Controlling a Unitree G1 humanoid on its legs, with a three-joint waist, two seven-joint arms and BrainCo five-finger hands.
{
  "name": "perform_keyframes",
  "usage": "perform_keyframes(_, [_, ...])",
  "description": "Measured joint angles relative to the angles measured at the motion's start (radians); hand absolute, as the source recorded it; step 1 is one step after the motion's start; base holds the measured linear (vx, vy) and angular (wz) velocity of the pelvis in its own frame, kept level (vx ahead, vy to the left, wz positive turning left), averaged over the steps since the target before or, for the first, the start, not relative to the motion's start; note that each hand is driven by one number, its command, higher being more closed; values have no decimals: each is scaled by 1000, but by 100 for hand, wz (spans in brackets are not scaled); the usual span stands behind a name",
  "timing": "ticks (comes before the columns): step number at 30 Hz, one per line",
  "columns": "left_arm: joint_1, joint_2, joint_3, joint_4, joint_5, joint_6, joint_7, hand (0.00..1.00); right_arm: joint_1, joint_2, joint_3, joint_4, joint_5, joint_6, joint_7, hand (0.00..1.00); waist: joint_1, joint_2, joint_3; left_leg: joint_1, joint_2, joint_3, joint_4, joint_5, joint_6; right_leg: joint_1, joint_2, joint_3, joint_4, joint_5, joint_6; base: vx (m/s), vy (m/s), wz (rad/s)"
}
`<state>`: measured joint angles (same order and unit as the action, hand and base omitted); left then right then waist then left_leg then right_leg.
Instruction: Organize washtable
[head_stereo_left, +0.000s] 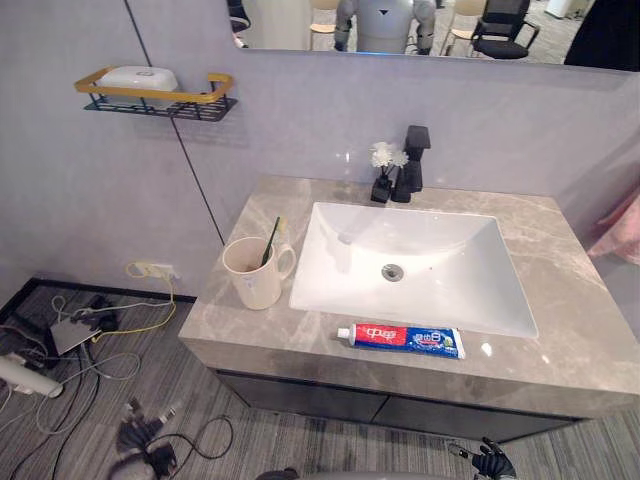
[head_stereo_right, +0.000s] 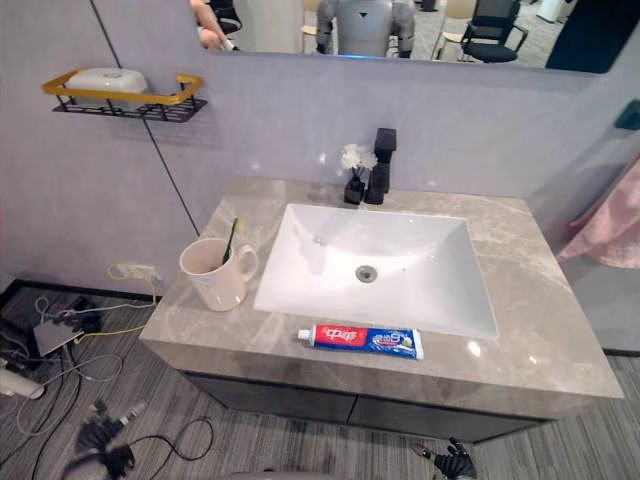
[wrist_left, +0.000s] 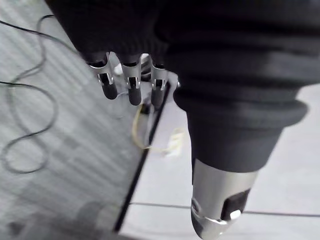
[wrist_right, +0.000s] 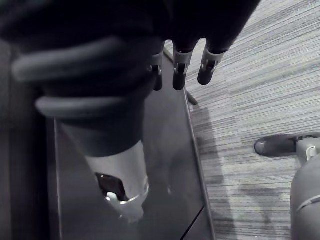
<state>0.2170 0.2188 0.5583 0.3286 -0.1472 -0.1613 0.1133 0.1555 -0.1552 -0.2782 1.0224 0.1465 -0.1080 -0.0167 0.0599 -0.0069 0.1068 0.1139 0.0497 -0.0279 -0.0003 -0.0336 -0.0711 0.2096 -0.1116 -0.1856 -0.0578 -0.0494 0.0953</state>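
Low on the left, the left hand (wrist_left: 131, 85) hangs over the grey floor (wrist_left: 60, 150), fingers straight and loose, holding nothing. Up and to its right, on the washtable's stone top (head_stereo_left: 560, 300), a cream cup (head_stereo_left: 255, 272) stands with a toothbrush (head_stereo_left: 270, 242) leaning in it, just beside the white sink (head_stereo_left: 440, 270). Behind the sink are a black faucet (head_stereo_left: 414, 160) and a small vase of white flowers (head_stereo_left: 383, 170). A toothpaste tube (head_stereo_left: 400, 339) lies along the front edge, above and left of the right hand (head_stereo_left: 490, 462). That hand hangs low by the dark cabinet front (wrist_right: 170, 150), fingers relaxed and empty.
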Motion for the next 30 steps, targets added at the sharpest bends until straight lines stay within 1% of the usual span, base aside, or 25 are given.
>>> perform_keyframes(1, [-4,0,10,-116,0,-3,14,0,12,2,0,-12,0,0,1,0,14,5,-4,0,0,-2,1,0,0,1,0,-6,0,0,0,13,-16,6])
perform_keyframes(3, [-4,-2,15,-234,3,-3,36,0,17,5,-1,-20,0,-1,2,0,14,5,-8,0,0,-13,6,1,1,10,-3,-21,-1,0,0,11,-14,17])
perform_keyframes(4, [-7,-10,14,-338,20,-6,52,0,22,9,-1,-18,1,-1,3,0,12,11,-9,-3,-4,-24,11,0,1,15,-6,-36,-2,0,1,2,-13,23])
perform_keyframes(6, [-21,-22,12,-456,51,-23,70,0,28,17,-1,-17,2,-1,9,0,15,17,-10,-7,-7,-27,15,0,1,16,-9,-39,-2,-1,1,-17,-2,14])
perform_keyframes(7, [-37,-24,-7,-581,87,-42,91,0,31,28,-1,-16,9,0,22,0,14,22,-10,-10,-11,-35,20,0,1,19,-11,-46,-2,-1,1,-26,3,9])
perform_keyframes(8, [-41,-24,-11,-599,95,-46,93,0,32,30,-1,-16,10,0,22,0,14,22,-10,-10,-12,-36,21,0,1,20,-11,-47,-2,-1,1,-40,2,12])
perform_keyframes(9, [-52,-24,-40,-675,123,-61,106,0,33,37,0,-16,12,0,25,0,12,21,-10,-10,-14,-39,26,0,2,25,-12,-51,-2,-1,1,-46,4,7])
perform_keyframes(12, [-66,-23,-132,-863,123,-104,103,0,30,44,-1,-16,22,-1,43,0,8,18,-8,-10,-15,-41,43,-5,7,31,-13,-52,2,-1,1,-61,7,1])
perform_keyframes(15, [-84,-14,-208,-996,145,-137,80,0,31,48,1,-16,23,-1,47,0,5,18,-8,-10,-15,-40,47,-6,9,31,-13,-51,2,-1,1,-65,7,-2])
perform_keyframes(16, [-84,-8,-226,-1015,152,-142,75,0,33,49,3,-16,23,-1,49,0,4,19,-8,-10,-15,-40,49,-6,9,31,-13,-51,2,-1,1,-59,8,-1])
perform_keyframes(18, [-84,40,-344,-1072,164,-153,50,0,32,48,13,-16,24,-1,63,0,-7,19,-8,-10,-16,-39,52,-6,9,31,-13,-50,2,-1,0,-50,8,-1])
perform_keyframes(19, [-85,58,-383,-1083,175,-154,32,0,28,48,21,-16,27,-1,64,0,-12,19,-8,-10,-16,-39,53,-6,9,31,-12,-50,2,-1,0,-41,5,-1])
perform_keyframes(21, [-120,127,-532,-1088,223,-154,-27,0,26,47,64,-16,31,-2,67,0,-23,19,-9,-10,-14,-36,49,-10,2,31,-11,-49,-4,1,-2,-33,3,-3])
perform_keyframes(23, [-164,157,-613,-1087,243,-155,-66,0,28,46,96,-15,31,-2,80,0,-26,19,-9,-9,-12,-28,47,-9,1,31,-10,-44,-10,5,-3,-10,2,-9])
perform_keyframes(24, [-181,165,-638,-1084,251,-155,-80,0,28,46,103,-12,31,-2,84,0,-28,19,-9,-7,-11,-24,47,-6,6,31,-10,-39,-14,8,-2,23,-1,-16])
perform_keyframes(25, [-204,178,-679,-1076,278,-153,-95,0,28,45,116,-10,31,-2,85,0,-43,18,-9,-5,-10,-21,45,-5,7,31,-10,-34,-16,8,-1,25,-2,-12])
perform_keyframes(28, [-243,191,-757,-1032,320,-149,-126,0,29,39,136,-8,30,-2,86,0,-47,16,-9,0,-7,-6,41,-5,7,30,-10,-24,-18,9,0,38,0,-12])
perform_keyframes(30, [-262,191,-810,-1002,351,-139,-150,0,28,39,141,-7,30,-2,86,0,-47,12,-10,1,-4,5,35,-5,7,22,-9,-15,-17,9,0,36,0,-15])
